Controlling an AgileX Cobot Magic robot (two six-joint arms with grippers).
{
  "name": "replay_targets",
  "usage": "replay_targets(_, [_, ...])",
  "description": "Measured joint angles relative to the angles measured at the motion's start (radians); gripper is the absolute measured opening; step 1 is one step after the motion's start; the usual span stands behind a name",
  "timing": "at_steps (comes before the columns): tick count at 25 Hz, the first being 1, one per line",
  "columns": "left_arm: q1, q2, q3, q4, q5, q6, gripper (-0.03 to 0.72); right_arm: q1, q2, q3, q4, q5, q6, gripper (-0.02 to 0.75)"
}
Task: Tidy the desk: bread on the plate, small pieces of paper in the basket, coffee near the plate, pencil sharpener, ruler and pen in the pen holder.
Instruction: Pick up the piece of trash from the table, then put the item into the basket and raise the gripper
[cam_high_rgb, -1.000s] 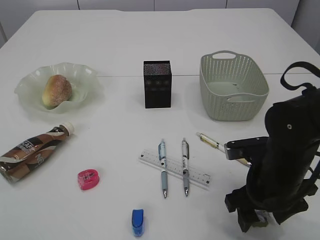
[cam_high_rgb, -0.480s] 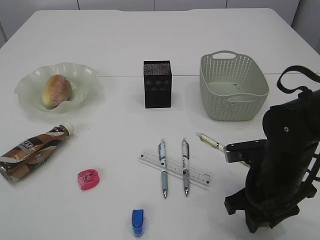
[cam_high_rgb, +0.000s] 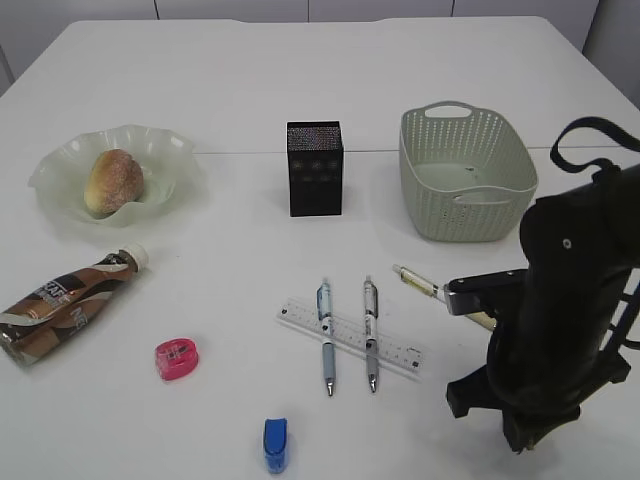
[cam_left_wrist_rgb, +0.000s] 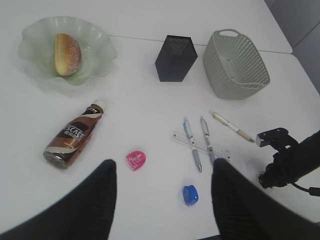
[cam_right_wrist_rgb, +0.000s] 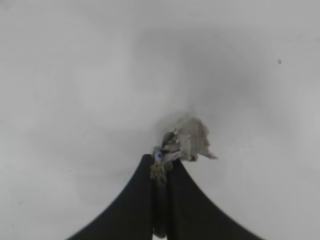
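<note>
My right gripper (cam_right_wrist_rgb: 161, 162) is shut on a crumpled piece of paper (cam_right_wrist_rgb: 187, 140), low over the table at the front right; in the exterior view the right arm (cam_high_rgb: 560, 330) hides it. My left gripper (cam_left_wrist_rgb: 162, 175) is open and empty, high above the front of the table. Bread (cam_high_rgb: 113, 181) lies on the green plate (cam_high_rgb: 60, 170). The coffee bottle (cam_high_rgb: 65, 300) lies on its side. A pink sharpener (cam_high_rgb: 177, 359), a blue sharpener (cam_high_rgb: 275, 444), a ruler (cam_high_rgb: 395, 350) under two pens (cam_high_rgb: 327, 340), and a third pen (cam_high_rgb: 420, 283) lie in front of the black pen holder (cam_high_rgb: 315, 168).
The pale green basket (cam_high_rgb: 465, 185) stands at the back right, behind the right arm. The right arm's black body stands over the table's front right corner.
The right gripper has closed its jaws on the paper. Nothing else on the table has moved.
</note>
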Motion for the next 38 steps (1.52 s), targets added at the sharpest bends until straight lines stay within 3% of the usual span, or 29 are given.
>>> replay_targets(8, [0.000,0.000,0.000,0.000,0.000,0.000,0.442,0.000,-0.093,-0.181,0.000,0.245,-0.026,0.005])
replay_targets(12, [0.000,0.000,0.000,0.000,0.000,0.000,0.438,0.000,-0.151,-0.298,-0.016,0.288,-0.043,0.005])
replay_targets(17, [0.000,0.000,0.000,0.000,0.000,0.000,0.434,0.001,-0.164,-0.500,-0.143,0.264,-0.004,0.003])
replay_targets(20, [0.000,0.000,0.000,0.000,0.000,0.000,0.430,0.001,-0.146,-0.613,-0.279,0.223,0.052,0.003])
replay_targets(26, [0.000,0.000,0.000,0.000,0.000,0.000,0.416,-0.016,0.007,-0.827,-0.473,0.183,0.134,0.003])
replay_targets(32, [0.000,0.000,0.000,-0.007,0.000,0.000,0.414,-0.098,0.188,-0.967,-0.484,0.178,0.208,0.002])
replay_targets(38, [0.000,0.000,0.000,-0.033,0.000,0.000,0.412,-0.166,0.273,-0.986,-0.421,0.174,0.228,0.002])
